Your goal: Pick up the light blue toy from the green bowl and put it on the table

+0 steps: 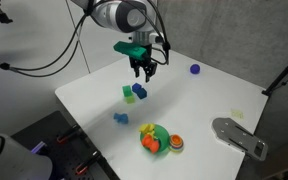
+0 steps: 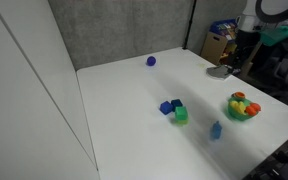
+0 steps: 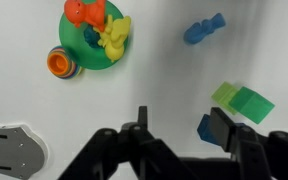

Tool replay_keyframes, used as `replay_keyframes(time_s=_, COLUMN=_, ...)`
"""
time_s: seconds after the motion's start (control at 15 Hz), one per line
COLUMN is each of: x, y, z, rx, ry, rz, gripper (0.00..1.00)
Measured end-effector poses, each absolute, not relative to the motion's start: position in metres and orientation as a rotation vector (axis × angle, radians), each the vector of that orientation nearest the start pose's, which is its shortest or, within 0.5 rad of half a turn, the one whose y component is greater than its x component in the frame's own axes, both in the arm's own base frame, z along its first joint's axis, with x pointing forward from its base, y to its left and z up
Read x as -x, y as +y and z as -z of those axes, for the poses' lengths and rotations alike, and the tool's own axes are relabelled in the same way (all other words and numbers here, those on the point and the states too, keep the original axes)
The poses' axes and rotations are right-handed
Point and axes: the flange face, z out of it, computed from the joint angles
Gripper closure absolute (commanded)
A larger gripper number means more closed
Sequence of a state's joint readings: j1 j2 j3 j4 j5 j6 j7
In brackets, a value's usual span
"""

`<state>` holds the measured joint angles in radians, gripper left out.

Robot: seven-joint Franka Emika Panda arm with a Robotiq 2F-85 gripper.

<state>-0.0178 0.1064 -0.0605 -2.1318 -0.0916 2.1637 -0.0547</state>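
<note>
Table [image 3: 154, 60] top: white, smooth, matt, only faint glare. Green bowl [image 3: 72, 45], light blue toy [image 3: 204, 28] and green block [image 3: 252, 104]: plain moulded plastic, slight sheen. Gripper [image 3: 181, 112]: black, matt. Grey plate [image 3: 9, 150]: dull, metal or plastic unclear. Backdrop [image 2: 124, 30]: grey, rough, concrete-like.

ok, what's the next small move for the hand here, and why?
Probably just lift clear and stop, with no grasp. The small pale-blue chunky toy already lies on the plain white tabletop, apart from the shallow round green bowl. The hand hangs open and empty above the table. A bluish patch inside the bowl is too unclear to name.
</note>
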Motion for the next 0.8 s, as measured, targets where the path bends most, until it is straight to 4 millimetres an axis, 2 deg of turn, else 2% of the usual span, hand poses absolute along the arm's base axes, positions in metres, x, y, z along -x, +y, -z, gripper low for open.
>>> replay_keyframes(time_s=0.07, x=-0.542, y=-0.044, z=-0.365, rx=3.213, ry=-0.049, rz=-0.138, gripper=0.00)
replay_keyframes(time_s=0.47, x=-0.515, y=-0.040, z=-0.439, rx=3.235, ry=0.079, rz=-0.107, gripper=0.00)
replay_keyframes(time_s=0.67, x=-0.505, y=-0.036, z=-0.464, rx=3.236, ry=0.147, rz=-0.074, gripper=0.00)
replay_keyframes(time_s=0.8, x=-0.501, y=-0.033, z=-0.473, rx=3.236, ry=0.161, rz=-0.061, gripper=0.00)
